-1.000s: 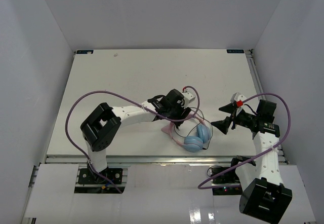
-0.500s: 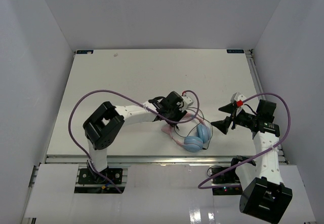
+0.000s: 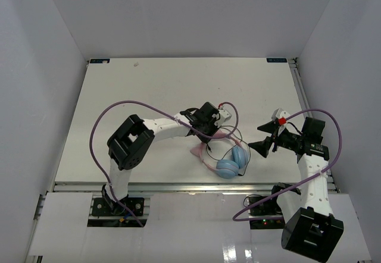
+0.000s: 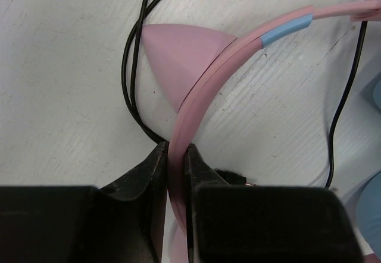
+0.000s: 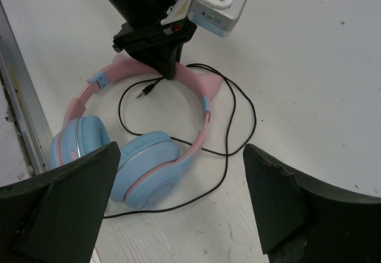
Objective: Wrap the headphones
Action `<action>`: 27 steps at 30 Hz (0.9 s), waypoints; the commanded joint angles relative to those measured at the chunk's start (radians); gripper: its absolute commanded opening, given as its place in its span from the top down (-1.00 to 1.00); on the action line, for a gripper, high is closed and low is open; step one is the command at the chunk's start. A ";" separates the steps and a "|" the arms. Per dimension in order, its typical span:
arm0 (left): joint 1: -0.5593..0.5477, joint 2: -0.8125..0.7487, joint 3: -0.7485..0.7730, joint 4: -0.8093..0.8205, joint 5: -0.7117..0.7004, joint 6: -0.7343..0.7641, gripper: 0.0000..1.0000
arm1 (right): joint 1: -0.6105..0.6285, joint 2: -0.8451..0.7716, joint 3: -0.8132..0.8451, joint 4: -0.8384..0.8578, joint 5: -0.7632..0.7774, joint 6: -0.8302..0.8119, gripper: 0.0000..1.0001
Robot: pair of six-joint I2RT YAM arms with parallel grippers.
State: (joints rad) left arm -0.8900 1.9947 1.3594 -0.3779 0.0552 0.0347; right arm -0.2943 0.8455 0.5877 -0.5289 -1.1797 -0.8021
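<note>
The headphones (image 3: 229, 165) lie on the white table near its front edge. They have a pink headband (image 5: 202, 111) with cat-ear points (image 4: 178, 55) and two light-blue ear cups (image 5: 149, 174). My left gripper (image 4: 177, 156) is shut on the headband beside one cat ear; it also shows in the top view (image 3: 209, 134) and the right wrist view (image 5: 169, 69). The thin black cable (image 5: 238, 120) lies in loose loops on the table around the headband, its plug (image 5: 143, 92) free. My right gripper (image 5: 181, 150) is open and empty, hovering just right of the ear cups (image 3: 262, 146).
A metal rail (image 5: 18, 96) runs along the table's front edge close to the ear cups. Thick purple robot cables (image 3: 98, 132) arc over both arms. White walls enclose the table on the left, back and right.
</note>
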 commanded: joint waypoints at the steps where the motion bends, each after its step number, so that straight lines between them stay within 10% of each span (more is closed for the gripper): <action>1: 0.004 -0.104 -0.006 -0.022 0.026 -0.024 1.00 | -0.006 0.000 0.041 -0.011 -0.026 -0.016 -0.81; 22: 0.166 -0.876 -0.465 0.065 0.017 -0.345 1.00 | -0.002 0.107 0.132 0.093 -0.204 0.026 -0.81; 27: 0.175 -0.956 -0.451 0.018 0.022 -0.399 1.00 | 0.118 0.178 0.247 -0.119 -0.246 -0.371 -0.80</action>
State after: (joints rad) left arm -0.7257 1.1101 0.8883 -0.3748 0.0547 -0.2690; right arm -0.2600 0.9835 0.7325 -0.5249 -1.3420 -0.9086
